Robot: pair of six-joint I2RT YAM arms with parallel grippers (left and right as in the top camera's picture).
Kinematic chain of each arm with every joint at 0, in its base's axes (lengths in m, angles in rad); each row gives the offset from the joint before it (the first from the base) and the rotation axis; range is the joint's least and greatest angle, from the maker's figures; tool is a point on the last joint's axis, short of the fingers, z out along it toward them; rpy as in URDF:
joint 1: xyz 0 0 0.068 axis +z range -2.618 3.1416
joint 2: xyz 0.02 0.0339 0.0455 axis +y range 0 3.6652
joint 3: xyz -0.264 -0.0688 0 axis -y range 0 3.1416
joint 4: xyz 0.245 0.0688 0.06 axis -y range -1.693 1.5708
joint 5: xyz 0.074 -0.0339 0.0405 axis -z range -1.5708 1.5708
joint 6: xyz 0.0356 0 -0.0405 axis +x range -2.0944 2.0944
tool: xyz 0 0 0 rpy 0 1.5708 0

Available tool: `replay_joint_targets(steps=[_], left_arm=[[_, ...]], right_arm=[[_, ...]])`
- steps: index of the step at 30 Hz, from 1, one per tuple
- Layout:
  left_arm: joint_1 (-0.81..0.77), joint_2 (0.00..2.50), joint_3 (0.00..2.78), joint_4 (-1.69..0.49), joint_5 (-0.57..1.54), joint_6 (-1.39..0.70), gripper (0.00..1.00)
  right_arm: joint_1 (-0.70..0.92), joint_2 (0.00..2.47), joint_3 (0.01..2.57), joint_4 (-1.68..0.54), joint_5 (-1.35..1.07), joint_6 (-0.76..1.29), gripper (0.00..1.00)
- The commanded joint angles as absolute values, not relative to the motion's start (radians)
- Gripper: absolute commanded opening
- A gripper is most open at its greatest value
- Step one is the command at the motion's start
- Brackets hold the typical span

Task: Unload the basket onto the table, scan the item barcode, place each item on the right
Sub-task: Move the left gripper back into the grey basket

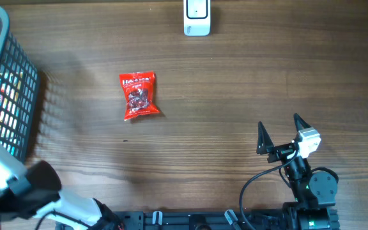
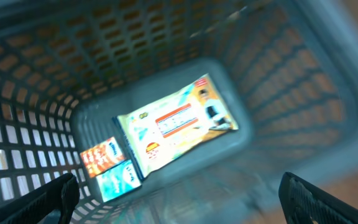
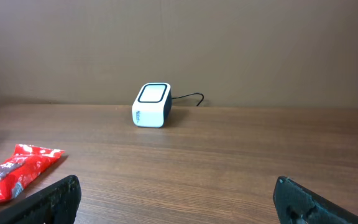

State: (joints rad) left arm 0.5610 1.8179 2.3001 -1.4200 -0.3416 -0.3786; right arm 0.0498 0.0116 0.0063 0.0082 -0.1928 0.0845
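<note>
A red snack packet (image 1: 138, 95) lies flat on the wooden table, left of centre; its end shows at the left in the right wrist view (image 3: 14, 171). A white barcode scanner (image 1: 197, 18) stands at the far edge, also seen in the right wrist view (image 3: 151, 104). My right gripper (image 1: 280, 134) rests open near the front right, nothing between its fingers (image 3: 176, 202). My left gripper (image 2: 179, 199) hangs open over the inside of the basket (image 2: 291, 74), above a pale packet (image 2: 176, 121) and two small packs (image 2: 110, 168) on its floor.
The grey mesh basket (image 1: 5, 83) stands at the table's left edge with packets inside. The left arm (image 1: 18, 182) crosses the front left corner. A black cable (image 3: 188, 98) runs behind the scanner.
</note>
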Motion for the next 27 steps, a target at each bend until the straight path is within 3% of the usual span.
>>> replay_joint_targets(steps=[1,18,27], left_arm=[[0.620,1.908,2.294,-1.412,-0.285,-0.358,1.00],[0.681,2.256,2.294,-1.301,-0.224,-0.131,1.00],[0.709,2.337,2.291,-1.305,-0.060,0.019,1.00]], right_arm=[[0.053,0.005,0.005,0.013,-0.180,0.079,1.00],[0.053,0.005,0.005,0.013,-0.180,0.079,1.00],[0.053,0.005,0.005,0.013,-0.180,0.078,1.00]])
